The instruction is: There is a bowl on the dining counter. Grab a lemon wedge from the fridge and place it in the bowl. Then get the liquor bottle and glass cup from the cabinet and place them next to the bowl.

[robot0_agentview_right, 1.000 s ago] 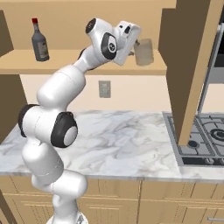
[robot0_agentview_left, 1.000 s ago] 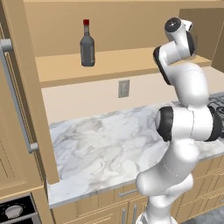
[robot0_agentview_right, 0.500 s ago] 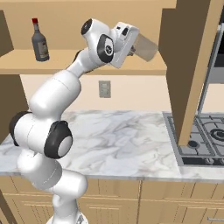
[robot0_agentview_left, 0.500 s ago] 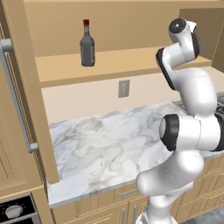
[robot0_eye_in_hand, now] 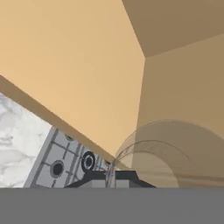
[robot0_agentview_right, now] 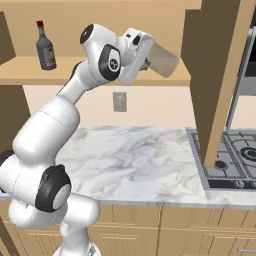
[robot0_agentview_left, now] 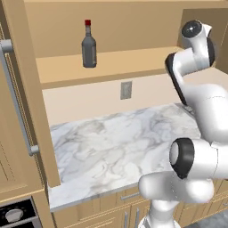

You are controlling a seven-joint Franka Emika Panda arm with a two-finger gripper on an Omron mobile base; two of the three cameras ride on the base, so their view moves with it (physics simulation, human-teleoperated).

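Observation:
The glass cup (robot0_agentview_right: pixel 162 59) is clear and hangs tilted in front of the open cabinet's shelf (robot0_agentview_right: pixel 95 76), just above its edge. My gripper (robot0_agentview_right: pixel 146 60) is shut on the cup's rim. In the hand view the cup (robot0_eye_in_hand: pixel 175 151) bulges out to the right of my fingertips (robot0_eye_in_hand: pixel 124 176), which pinch its wall. The dark liquor bottle (robot0_agentview_left: pixel 89 44) with a red cap stands upright at the left end of the same shelf, far from my hand; it also shows in the right base view (robot0_agentview_right: pixel 45 46). The bowl and the lemon wedge are out of view.
Below the shelf lies a marble counter (robot0_agentview_left: pixel 120 142) with a wall outlet (robot0_agentview_right: pixel 119 101) behind it. A gas stove (robot0_agentview_right: pixel 235 160) sits to the right, beyond the cabinet's side panel (robot0_agentview_right: pixel 220 75). A tall wooden panel with a long metal handle (robot0_agentview_left: pixel 15 93) stands at the left.
My jaws have closed on the glass cup. The hand has rolled, and the cup has gone from upright on the shelf to tilted and lifted.

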